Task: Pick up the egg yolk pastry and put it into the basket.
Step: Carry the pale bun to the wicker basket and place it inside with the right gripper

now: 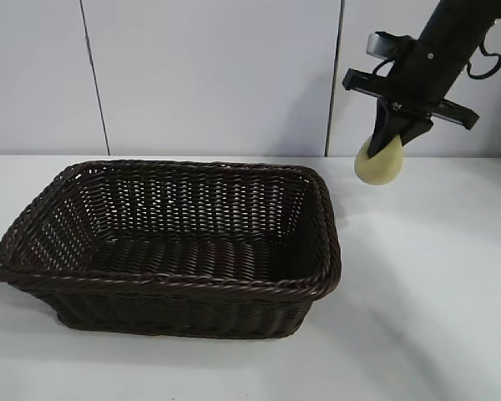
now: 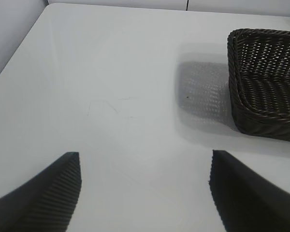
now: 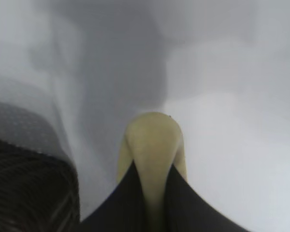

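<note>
- Exterior view: the basket point(image 1: 171, 246), dark brown wicker, stands on the white tabletop point(image 1: 426, 292) and shows nothing inside.
- Exterior view: the right gripper point(image 1: 394, 138) hangs in the air above and just beyond the basket's right far corner, fingers pinching the egg yolk pastry point(image 1: 379, 163); the pastry is clear of the tabletop and outside the basket's rim.
- Left wrist view: the left gripper point(image 2: 145, 193) is parked well apart from the basket point(image 2: 268, 82), its fingers point(image 2: 48, 193) spread wide with only bare tabletop point(image 2: 111, 87) between them.
- Right wrist view: the two dark fingers point(image 3: 121, 203) squeeze the pale pastry point(image 3: 152, 142) from both sides; the basket's braided rim point(image 3: 29, 183) lies just beside and below.
- Progress, judged: pick-up done, pastry held aloft. Left to do: carry it over the basket's interior, lower, release.
</note>
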{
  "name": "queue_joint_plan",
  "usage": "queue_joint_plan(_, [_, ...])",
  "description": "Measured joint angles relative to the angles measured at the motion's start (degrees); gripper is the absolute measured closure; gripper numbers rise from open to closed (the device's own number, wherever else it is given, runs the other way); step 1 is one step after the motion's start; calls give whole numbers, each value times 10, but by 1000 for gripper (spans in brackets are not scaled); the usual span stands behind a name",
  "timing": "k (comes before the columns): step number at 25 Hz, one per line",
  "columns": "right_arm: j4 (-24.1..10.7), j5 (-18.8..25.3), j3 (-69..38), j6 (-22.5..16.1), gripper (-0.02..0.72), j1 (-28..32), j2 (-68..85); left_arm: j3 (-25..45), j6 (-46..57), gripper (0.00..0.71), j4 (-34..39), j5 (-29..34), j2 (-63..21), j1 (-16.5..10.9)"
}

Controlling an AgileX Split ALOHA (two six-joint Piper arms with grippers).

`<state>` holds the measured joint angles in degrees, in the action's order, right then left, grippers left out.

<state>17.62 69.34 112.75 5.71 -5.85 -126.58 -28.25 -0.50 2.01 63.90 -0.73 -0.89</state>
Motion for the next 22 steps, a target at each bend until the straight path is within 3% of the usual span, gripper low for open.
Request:
queue_joint_plan(6, [8, 7, 66, 8, 670, -72, 0, 0, 0, 170, 0, 0, 0, 0])
queue_joint_plan(12, [7, 14, 132, -12, 670, -124, 5, 0, 0, 170, 0, 0, 0, 0])
queue_joint_plan(22, [8, 16, 139, -5, 670, -257, 5, 0, 0, 170, 0, 0, 0, 0])
